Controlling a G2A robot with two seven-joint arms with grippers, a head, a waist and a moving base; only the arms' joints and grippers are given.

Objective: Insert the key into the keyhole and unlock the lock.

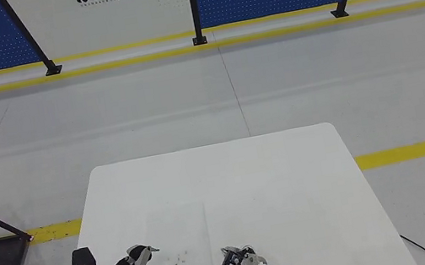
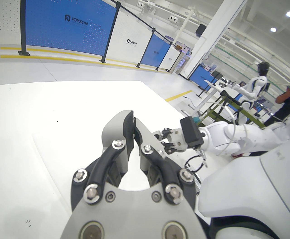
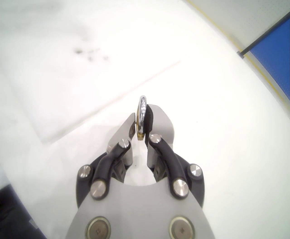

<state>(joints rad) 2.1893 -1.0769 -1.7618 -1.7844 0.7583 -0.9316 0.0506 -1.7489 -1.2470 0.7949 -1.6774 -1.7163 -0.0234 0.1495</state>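
the right pincer clamps the lock over the near desk. to its left, apart, the left pincer is narrow, seemingly pinching the key. alignment is in hand. next, the key tip must meet the keyhole, hidden here.

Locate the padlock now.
In the right wrist view, the brass padlock with a chrome shackle sits clamped in the right tool, above the near end of the white table.
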